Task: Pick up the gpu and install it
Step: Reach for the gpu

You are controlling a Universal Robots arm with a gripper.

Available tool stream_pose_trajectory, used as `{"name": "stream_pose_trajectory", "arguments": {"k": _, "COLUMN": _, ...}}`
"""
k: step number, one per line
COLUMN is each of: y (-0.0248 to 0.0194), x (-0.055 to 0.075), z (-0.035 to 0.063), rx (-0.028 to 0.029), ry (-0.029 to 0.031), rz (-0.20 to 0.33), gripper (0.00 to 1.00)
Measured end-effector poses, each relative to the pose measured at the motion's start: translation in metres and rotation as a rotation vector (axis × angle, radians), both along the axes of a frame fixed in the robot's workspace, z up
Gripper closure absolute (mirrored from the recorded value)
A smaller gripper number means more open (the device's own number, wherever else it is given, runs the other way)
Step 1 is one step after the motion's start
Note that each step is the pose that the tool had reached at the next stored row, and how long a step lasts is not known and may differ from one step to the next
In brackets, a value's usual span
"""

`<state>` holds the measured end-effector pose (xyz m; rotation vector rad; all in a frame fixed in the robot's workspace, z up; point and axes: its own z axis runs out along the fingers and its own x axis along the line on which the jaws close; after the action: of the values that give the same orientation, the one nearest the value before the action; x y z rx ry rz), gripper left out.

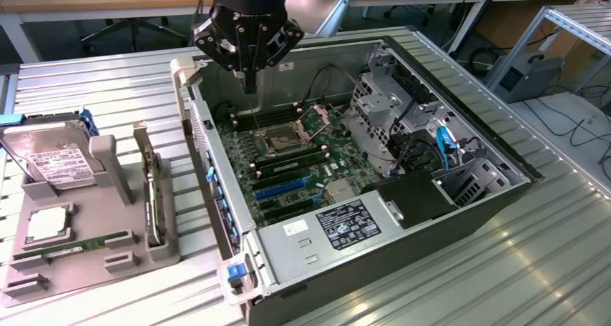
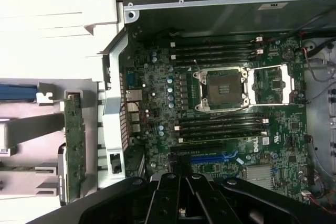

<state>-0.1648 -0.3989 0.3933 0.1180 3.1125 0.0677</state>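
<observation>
Ribbed table (image 1: 496, 269) bears case (image 1: 401, 262) (open), tray (image 1: 81, 267).

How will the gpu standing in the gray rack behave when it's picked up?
Probably stiff: the gpu is a flat circuit board. Likely light for its length, being so thin. Standing on edge in the gray rack, it could tip sideways once lifted clear, and its exposed components look fragile.

Computer case (image 1: 200, 133) on the bench (image 1: 477, 276), motherboard (image 1: 286, 161) inside; at the exterior view's left, a holder (image 1: 76, 272) carrying hard drive (image 1: 53, 161) and, nearer the case, the upright gpu (image 1: 148, 190).
</observation>
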Motion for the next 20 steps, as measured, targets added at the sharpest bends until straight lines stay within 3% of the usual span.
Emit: {"name": "stream_pose_trajectory", "arguments": {"k": 20, "y": 0.0, "x": -0.011, "z": 0.0, "rx": -0.0001, "ry": 0.0001, "rz": 0.0, "gripper": 0.89}}
